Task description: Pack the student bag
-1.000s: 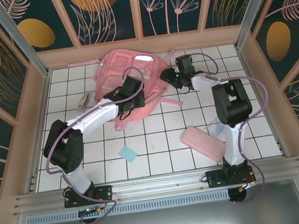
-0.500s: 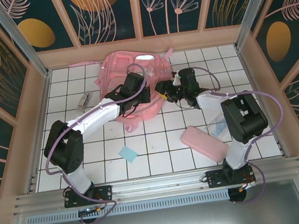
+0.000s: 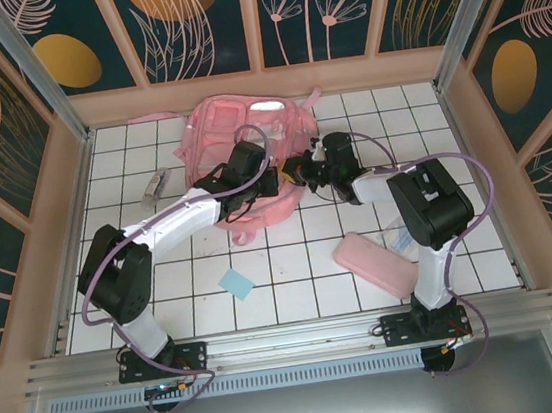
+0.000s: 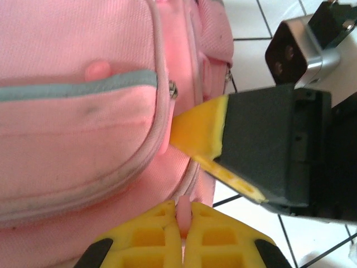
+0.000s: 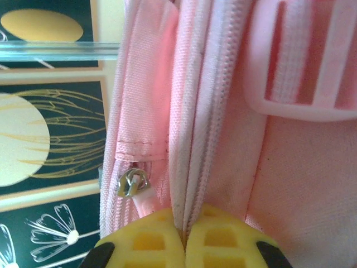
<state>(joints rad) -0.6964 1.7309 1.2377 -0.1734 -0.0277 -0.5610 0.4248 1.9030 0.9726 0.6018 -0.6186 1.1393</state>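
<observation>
surface (image 3: 295, 275): white tiled; it is carrying everything listed below.
student bag (image 3: 237, 131): pink; it is lying at the far middle of the surface, and your two grippers are meeting at its near right edge.
pencil case (image 3: 374, 263): flat pink oblong; it is lying near right, well apart from the student bag and just beside the right arm.
left gripper (image 4: 183, 223): you are pressing its yellow pads together on a thin pink tab of the student bag, beside the zip line.
right gripper (image 5: 184, 230): you are pinching a ridge of the student bag's fabric along the zip, pads pressed together; it is sitting just beside the left gripper.
blue square (image 3: 235, 284): it is lying flat toward the near middle, apart from everything else.
zip pull (image 5: 134, 182): metal; it is hanging just left of the right gripper's pads. You cannot tell whether its tab is caught.
</observation>
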